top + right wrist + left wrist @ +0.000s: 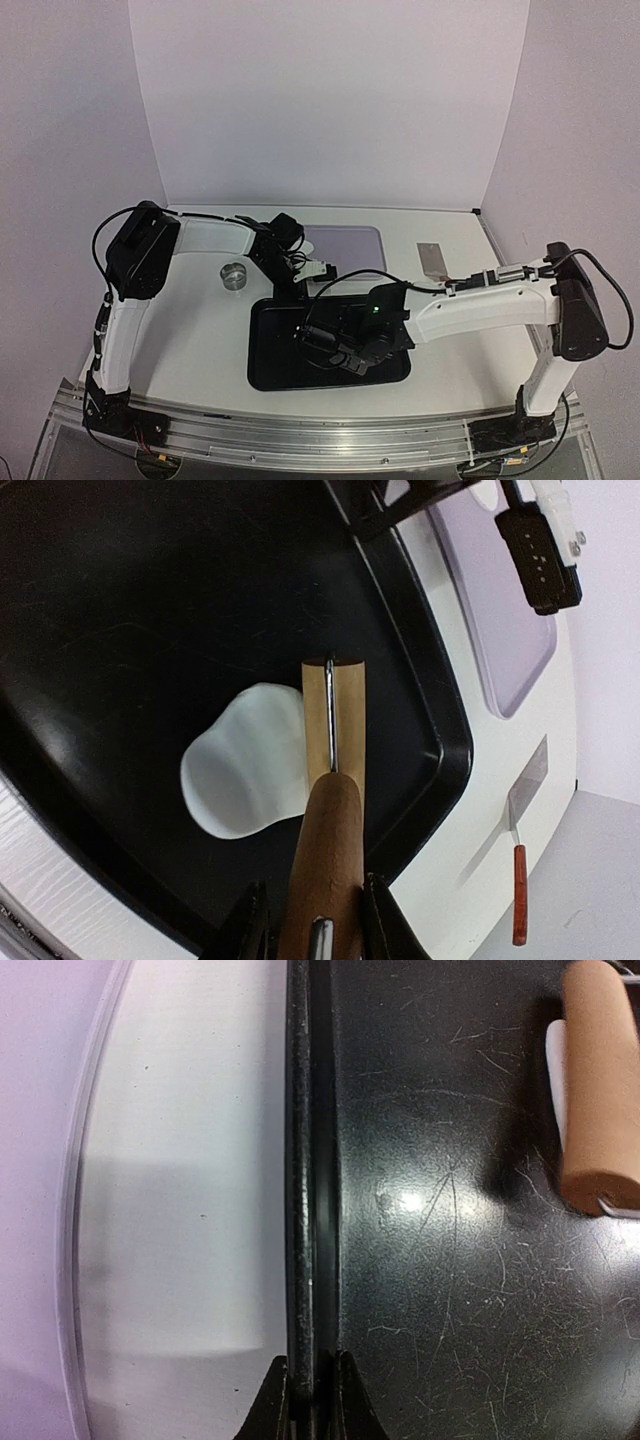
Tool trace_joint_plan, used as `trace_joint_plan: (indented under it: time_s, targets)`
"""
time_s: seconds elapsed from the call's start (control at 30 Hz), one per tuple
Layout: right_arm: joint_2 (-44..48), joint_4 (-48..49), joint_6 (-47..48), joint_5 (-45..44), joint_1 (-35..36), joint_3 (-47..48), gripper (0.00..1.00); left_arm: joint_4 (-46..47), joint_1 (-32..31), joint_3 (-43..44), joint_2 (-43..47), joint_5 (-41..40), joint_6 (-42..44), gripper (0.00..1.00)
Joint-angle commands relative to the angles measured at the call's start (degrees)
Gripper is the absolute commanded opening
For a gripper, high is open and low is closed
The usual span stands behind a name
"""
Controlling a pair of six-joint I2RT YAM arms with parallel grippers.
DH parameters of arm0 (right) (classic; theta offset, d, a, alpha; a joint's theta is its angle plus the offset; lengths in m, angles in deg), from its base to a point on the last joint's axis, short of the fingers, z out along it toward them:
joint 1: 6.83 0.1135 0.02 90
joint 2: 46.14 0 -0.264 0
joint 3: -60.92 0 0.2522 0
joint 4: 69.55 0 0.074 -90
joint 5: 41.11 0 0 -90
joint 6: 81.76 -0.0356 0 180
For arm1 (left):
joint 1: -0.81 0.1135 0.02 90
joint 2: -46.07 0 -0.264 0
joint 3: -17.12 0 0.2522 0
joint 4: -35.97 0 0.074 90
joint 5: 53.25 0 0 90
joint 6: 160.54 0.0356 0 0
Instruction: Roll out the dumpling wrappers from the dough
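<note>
The dough is a flattened white sheet of irregular outline lying in the black tray. My right gripper is shut on the brown handle of a wooden rolling pin. Its pale roller rests on the dough's right edge. My left gripper is shut on the tray's rim, with one finger on each side. The left wrist view shows the roller with a strip of dough beside it. In the top view both grippers are at the tray: left, right. What looks like a dumpling wrapper is partly in view on the purple mat.
A small metal ring stands on the white table left of the tray. A pale purple mat lies behind the tray. A scraper with a red handle lies at the right, its blade pointing to the back.
</note>
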Motion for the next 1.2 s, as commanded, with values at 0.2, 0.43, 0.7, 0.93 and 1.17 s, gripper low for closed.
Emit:
trace_joint_plan:
  time_s: [0.2,0.43,0.7,0.93,1.17]
  targets:
    - [-6.1,-0.3,-8.3,14.6,8.8,-1.8,0.00,5.3,0.0,1.7,0.0,-7.1,4.9,0.00]
    - [-6.4,-2.4,-10.6,14.8,13.4,-1.0,0.00,5.4,0.0,2.2,-0.3,-6.9,4.5,0.00]
    - [-4.5,-2.3,-6.4,19.7,14.9,-3.3,0.00,5.1,0.1,2.5,-0.4,-7.1,4.7,0.00]
    - [-1.5,-2.6,0.6,22.0,16.9,-6.1,0.00,5.2,0.1,2.6,-0.5,-7.0,4.6,0.00]
    - [-1.6,-5.9,8.7,20.7,17.2,-6.3,0.00,5.1,0.3,2.6,-0.5,-7.0,4.7,0.00]
